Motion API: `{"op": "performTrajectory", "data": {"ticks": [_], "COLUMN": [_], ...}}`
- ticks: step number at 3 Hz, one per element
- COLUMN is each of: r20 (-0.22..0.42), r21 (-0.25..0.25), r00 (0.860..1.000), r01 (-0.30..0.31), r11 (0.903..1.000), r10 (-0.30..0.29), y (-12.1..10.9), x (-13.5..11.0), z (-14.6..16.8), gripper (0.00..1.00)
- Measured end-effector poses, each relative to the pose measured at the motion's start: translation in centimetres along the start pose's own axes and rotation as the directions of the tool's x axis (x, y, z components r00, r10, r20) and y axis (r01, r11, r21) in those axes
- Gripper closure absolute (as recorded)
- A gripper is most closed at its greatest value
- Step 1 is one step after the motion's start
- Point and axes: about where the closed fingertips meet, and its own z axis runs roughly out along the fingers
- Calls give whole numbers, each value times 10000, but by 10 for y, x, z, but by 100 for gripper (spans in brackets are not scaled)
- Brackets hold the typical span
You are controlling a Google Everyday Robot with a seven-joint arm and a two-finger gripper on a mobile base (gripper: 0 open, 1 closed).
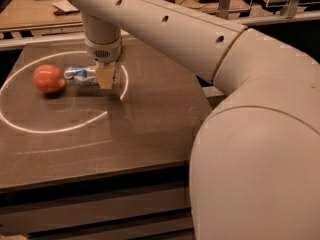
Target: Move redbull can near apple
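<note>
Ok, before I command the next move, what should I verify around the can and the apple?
1. The redbull can lies on its side, pointing at the apple: ok.
2. Can is close to the apple: ok, its left end is right beside it. Whether they touch: cannot tell.
3. The hand is located: ok, at the can's right end, low over the table.
4. Can rests fully on the table: cannot tell.
5. Apple is apart from the hand: ok, the can lies between them.
</note>
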Motion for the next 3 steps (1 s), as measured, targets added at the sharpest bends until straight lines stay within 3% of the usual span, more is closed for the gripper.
{"op": "performTrajectory", "data": {"ticks": [1, 3], "r20": [223, 1037], "r21": [164, 150], "r00": [9992, 9927], "r01": [314, 603], "r11": [9994, 9981], "r10": [-318, -615], "y": [-4, -3], "x": [-2, -10], "z": [4, 0], "gripper": [54, 7]}}
